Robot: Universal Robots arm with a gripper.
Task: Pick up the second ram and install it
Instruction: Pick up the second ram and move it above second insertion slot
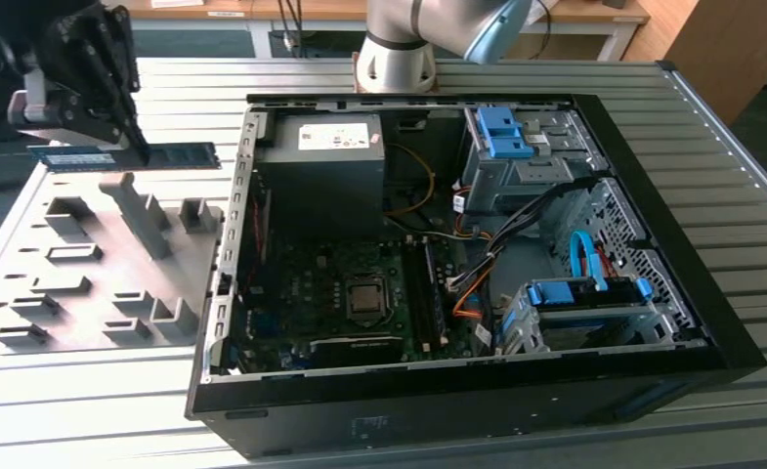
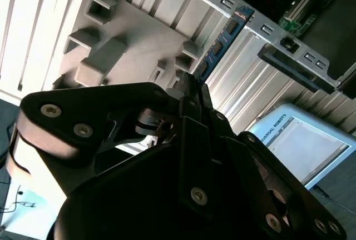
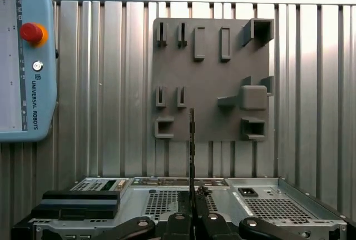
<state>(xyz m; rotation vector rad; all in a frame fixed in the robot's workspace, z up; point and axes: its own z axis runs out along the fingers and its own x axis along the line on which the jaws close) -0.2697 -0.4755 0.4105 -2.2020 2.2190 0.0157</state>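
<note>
In the exterior view the second ram (image 1: 175, 155) is seen pinched by the claw (image 1: 130, 147), whose fingers are pressed onto the stick's flat faces near its middle. The stick is held in the air above the far part of the grey holder plate (image 1: 83, 293), touching none of its blocks, just to the exterior view's left of the open computer case (image 1: 461, 405) on the ribbed bench (image 1: 709, 137).

The pick-up is judged complete and the carry toward the case to be the step in hand; the installation is not yet done.

The stick's long axis lies level and runs across the exterior view, one end pointing to that view's right at the case wall and the other to the left. It stands on its long edge with its faces upright. In the second wrist view the blue-green board (image 2: 222, 40) is seen reaching out of the claw (image 2: 192, 87) toward the case frame. In the first wrist view it is seen edge-on as a thin dark line (image 3: 191, 140) over the plate.

The memory slots (image 1: 425, 278) on the motherboard (image 1: 318, 283) appear to run near-to-far, crosswise to the stick. Installation is therefore judged to call for a turn of the stick, exact alignment of its contact edge over a free slot, and an even, straight press.
</note>
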